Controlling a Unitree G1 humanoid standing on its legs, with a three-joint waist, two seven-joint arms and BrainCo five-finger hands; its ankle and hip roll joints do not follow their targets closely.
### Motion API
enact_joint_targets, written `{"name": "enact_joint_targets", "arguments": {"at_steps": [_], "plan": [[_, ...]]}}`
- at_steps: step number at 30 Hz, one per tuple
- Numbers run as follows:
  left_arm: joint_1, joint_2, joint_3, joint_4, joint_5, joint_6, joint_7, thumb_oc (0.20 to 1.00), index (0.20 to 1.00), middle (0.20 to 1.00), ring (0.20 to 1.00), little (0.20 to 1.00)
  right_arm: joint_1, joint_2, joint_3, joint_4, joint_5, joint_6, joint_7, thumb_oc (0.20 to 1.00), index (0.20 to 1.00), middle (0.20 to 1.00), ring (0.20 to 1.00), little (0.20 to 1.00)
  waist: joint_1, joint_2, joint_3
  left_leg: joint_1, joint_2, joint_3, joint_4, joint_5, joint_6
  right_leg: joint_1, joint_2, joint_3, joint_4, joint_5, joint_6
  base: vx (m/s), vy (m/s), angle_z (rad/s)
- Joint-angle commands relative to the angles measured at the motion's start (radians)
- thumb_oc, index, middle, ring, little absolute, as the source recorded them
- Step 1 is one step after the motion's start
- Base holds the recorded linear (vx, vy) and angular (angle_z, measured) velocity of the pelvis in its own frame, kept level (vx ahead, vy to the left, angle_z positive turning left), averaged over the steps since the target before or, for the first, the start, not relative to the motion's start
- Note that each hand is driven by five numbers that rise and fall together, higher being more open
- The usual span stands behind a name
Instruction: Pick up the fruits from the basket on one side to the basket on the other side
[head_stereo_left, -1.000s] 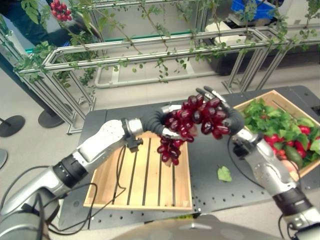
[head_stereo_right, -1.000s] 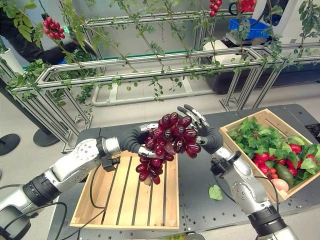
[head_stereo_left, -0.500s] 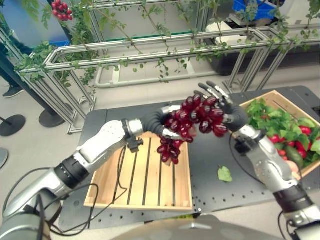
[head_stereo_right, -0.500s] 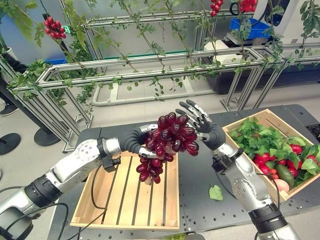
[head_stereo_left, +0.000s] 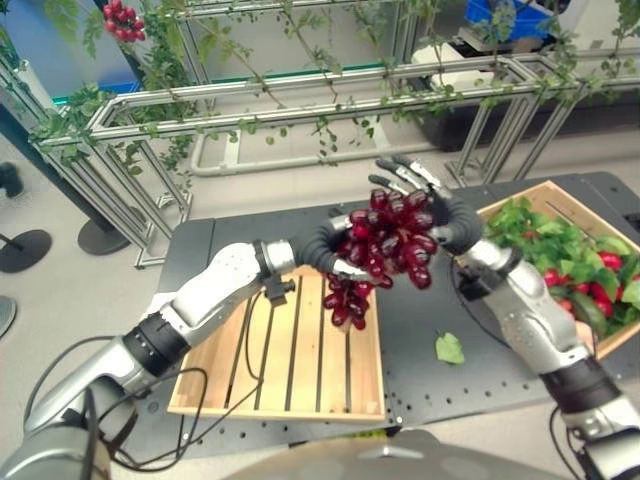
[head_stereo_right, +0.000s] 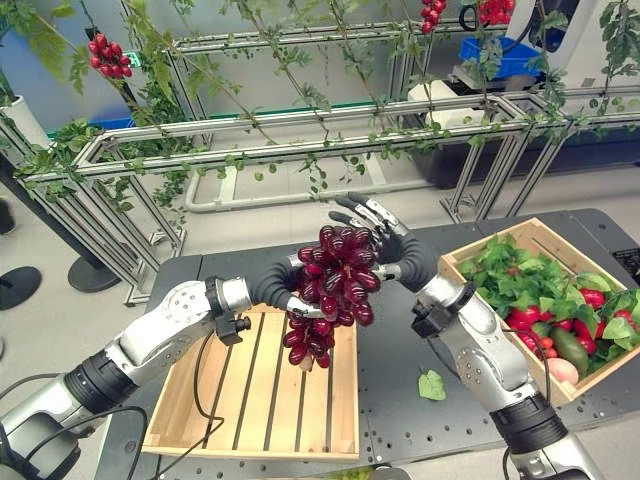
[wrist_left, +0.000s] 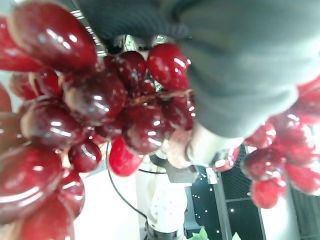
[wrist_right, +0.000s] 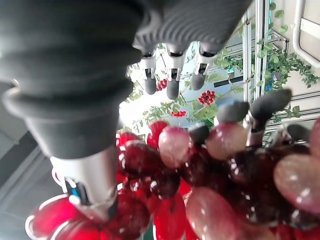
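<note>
A big bunch of dark red grapes (head_stereo_left: 385, 245) hangs in the air over the right edge of the empty slatted wooden crate (head_stereo_left: 290, 365). My left hand (head_stereo_left: 325, 243) comes in from the left with its fingers curled round the bunch's upper part. My right hand (head_stereo_left: 445, 218) is behind the bunch, its fingers (wrist_right: 172, 80) straight and spread over the top grapes. The lower grapes dangle free below both hands. The right-hand wooden basket (head_stereo_left: 520, 195) holds green leaves, red fruits and a green one.
Both baskets stand on a black perforated table (head_stereo_left: 420, 320), with a loose green leaf (head_stereo_left: 449, 348) lying between them. Behind the table runs a metal frame with vines and another grape bunch (head_stereo_left: 120, 20) hanging at the far left.
The bunch's upper part and my right hand have shifted slightly left, more over the crate's right edge. My right hand's fingers now reach further over the grapes. A person in the background has walked off to the left.
</note>
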Motion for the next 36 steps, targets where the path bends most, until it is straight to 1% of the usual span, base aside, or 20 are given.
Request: {"name": "enact_joint_targets", "arguments": {"at_steps": [1, 15, 20, 24, 25, 26, 27, 28, 29, 30, 31, 32, 33, 34, 35, 36], "plan": [[-0.134, -0.020, 0.008, 0.023, -0.009, -0.046, -0.010, 0.200, 0.200, 0.200, 0.200, 0.200, -0.106, 0.003, -0.006, -0.106, -0.028, -0.080, 0.015, 1.000, 1.000, 1.000, 1.000, 1.000, -0.001, -0.036, -0.007, 0.037, -0.058, -0.017, 0.018, -0.050, -0.008, 0.031, 0.008, -0.038, 0.069, -0.032, 0.099, 0.00, 0.000, 0.00], [-0.120, -0.017, 0.011, 0.011, -0.007, -0.041, -0.015, 0.200, 0.200, 0.200, 0.200, 0.200, -0.129, 0.036, 0.014, -0.154, -0.055, -0.091, 0.009, 1.000, 1.000, 1.000, 1.000, 1.000, 0.004, -0.032, -0.010, 0.038, -0.059, -0.024, 0.017, -0.048, -0.007, 0.037, 0.006, -0.043, 0.067, -0.031, 0.099, 0.00, 0.001, 0.00], [-0.124, -0.016, -0.001, 0.008, -0.005, -0.039, -0.025, 0.200, 0.200, 0.200, 0.200, 0.200, -0.151, 0.020, 0.049, -0.166, -0.071, -0.083, 0.019, 1.000, 1.000, 1.000, 1.000, 1.000, 0.006, -0.034, -0.013, 0.037, -0.061, -0.025, 0.017, -0.047, -0.008, 0.038, 0.007, -0.041, 0.059, -0.028, 0.098, 0.00, 0.000, 0.00], [-0.131, -0.005, -0.007, 0.000, -0.005, -0.036, -0.038, 0.200, 0.200, 0.200, 0.200, 0.200, -0.195, -0.055, 0.098, -0.180, -0.085, -0.052, 0.061, 1.000, 1.000, 1.000, 1.000, 1.000, 0.009, -0.039, -0.015, 0.036, -0.061, -0.025, 0.018, -0.044, -0.010, 0.042, 0.010, -0.036, 0.050, -0.026, 0.097, 0.00, 0.000, 0.00], [-0.131, -0.005, -0.006, 0.000, -0.005, -0.036, -0.038, 0.200, 0.200, 0.200, 0.200, 0.200, -0.196, -0.055, 0.098, -0.180, -0.085, -0.052, 0.061, 1.000, 1.000, 1.000, 1.000, 1.000, 0.009, -0.039, -0.015, 0.036, -0.061, -0.025, 0.018, -0.044, -0.010, 0.042, 0.010, -0.036, 0.050, -0.026, 0.097, 0.00, 0.000, 0.00], [-0.131, 0.001, -0.006, -0.001, -0.006, -0.030, -0.047, 0.200, 0.200, 0.200, 0.200, 0.200, -0.225, -0.102, 0.119, -0.190, -0.095, -0.036, 0.088, 1.000, 1.000, 1.000, 1.000, 1.000, 0.011, -0.041, -0.016, 0.036, -0.061, -0.027, 0.017, -0.043, -0.011, 0.043, 0.010, -0.035, 0.047, -0.025, 0.096, 0.00, 0.000, 0.00], [-0.134, 0.005, -0.008, -0.003, -0.007, -0.029, -0.050, 0.200, 0.200, 0.200, 0.200, 0.200, -0.235, -0.127, 0.122, -0.190, -0.099, -0.035, 0.092, 1.000, 1.000, 1.000, 1.000, 1.000, 0.010, -0.042, -0.016, 0.036, -0.061, -0.027, 0.017, -0.043, -0.012, 0.043, 0.010, -0.035, 0.045, -0.025, 0.096, -0.04, -0.016, 0.00], [-0.137, 0.020, -0.016, -0.012, -0.014, -0.025, -0.062, 0.200, 0.200, 0.200, 0.200, 0.200, -0.301, -0.224, 0.161, -0.205, -0.114, -0.025, 0.125, 1.000, 1.000, 1.000, 1.000, 1.000, 0.014, -0.049, -0.021, 0.034, -0.062, -0.029, 0.015, -0.040, -0.014, 0.045, 0.011, -0.033, 0.037, -0.021, 0.095, 0.00, 0.000, 0.00], [-0.138, 0.023, -0.019, -0.016, -0.020, -0.021, -0.063, 0.200, 0.200, 0.200, 0.200, 0.200, -0.326, -0.255, 0.175, -0.212, -0.106, -0.024, 0.132, 1.000, 1.000, 1.000, 1.000, 1.000, 0.015, -0.050, -0.022, 0.034, -0.062, -0.029, 0.014, -0.039, -0.016, 0.047, 0.012, -0.033, 0.032, -0.020, 0.095, 0.00, 0.000, 0.00], [-0.138, 0.022, -0.018, -0.016, -0.020, -0.021, -0.063, 0.200, 0.200, 0.200, 0.200, 0.200, -0.329, -0.256, 0.177, -0.211, -0.105, -0.024, 0.132, 1.000, 1.000, 1.000, 1.000, 1.000, 0.014, -0.049, -0.021, 0.034, -0.061, -0.029, 0.014, -0.039, -0.016, 0.047, 0.012, -0.033, 0.031, -0.019, 0.095, 0.00, 0.000, 0.00], [-0.141, 0.039, -0.031, -0.028, -0.029, -0.020, -0.068, 0.200, 0.200, 0.200, 0.200, 0.200, -0.361, -0.299, 0.192, -0.218, -0.108, -0.040, 0.126, 1.000, 1.000, 1.000, 1.000, 1.000, 0.016, -0.052, -0.024, 0.033, -0.061, -0.030, 0.012, -0.036, -0.018, 0.050, 0.014, -0.033, 0.023, -0.015, 0.095, 0.00, 0.000, 0.00], [-0.141, 0.039, -0.030, -0.028, -0.029, -0.020, -0.068, 0.200, 0.200, 0.200, 0.200, 0.200, -0.362, -0.299, 0.192, -0.218, -0.108, -0.040, 0.126, 1.000, 1.000, 1.000, 1.000, 1.000, 0.016, -0.052, -0.024, 0.033, -0.061, -0.030, 0.012, -0.036, -0.018, 0.050, 0.014, -0.033, 0.023, -0.015, 0.095, 0.00, 0.000, 0.00], [-0.142, 0.044, -0.034, -0.031, -0.034, -0.017, -0.071, 0.200, 0.200, 0.200, 0.200, 0.200, -0.384, -0.324, 0.205, -0.225, -0.115, -0.045, 0.127, 1.000, 1.000, 1.000, 1.000, 1.000, 0.017, -0.055, -0.026, 0.031, -0.061, -0.030, 0.011, -0.034, -0.019, 0.051, 0.016, -0.031, 0.020, -0.014, 0.096, 0.00, 0.000, 0.00], [-0.144, 0.060, -0.036, -0.041, -0.035, -0.018, -0.078, 0.200, 0.200, 0.200, 0.200, 0.200, -0.449, -0.388, 0.222, -0.251, -0.171, -0.061, 0.129, 1.000, 1.000, 1.000, 1.000, 1.000, 0.020, -0.059, -0.030, 0.030, -0.062, -0.030, 0.011, -0.032, -0.021, 0.051, 0.015, -0.031, 0.020, -0.011, 0.096, 0.00, 0.000, 0.00], [-0.144, 0.068, -0.035, -0.045, -0.036, -0.014, -0.083, 0.200, 0.200, 0.200, 0.200, 0.200, -0.482, -0.416, 0.232, -0.263, -0.201, -0.070, 0.129, 1.000, 1.000, 1.000, 1.000, 1.000, 0.021, -0.059, -0.030, 0.029, -0.062, -0.030, 0.010, -0.031, -0.022, 0.051, 0.015, -0.033, 0.019, -0.009, 0.096, 0.00, 0.000, 0.00], [-0.144, 0.067, -0.033, -0.045, -0.036, -0.014, -0.083, 0.200, 0.200, 0.200, 0.200, 0.200, -0.486, -0.416, 0.235, -0.262, -0.201, -0.071, 0.128, 1.000, 1.000, 1.000, 1.000, 1.000, 0.020, -0.058, -0.029, 0.029, -0.062, -0.030, 0.010, -0.031, -0.022, 0.051, 0.015, -0.033, 0.019, -0.009, 0.096, 0.00, 0.000, 0.00]]}}
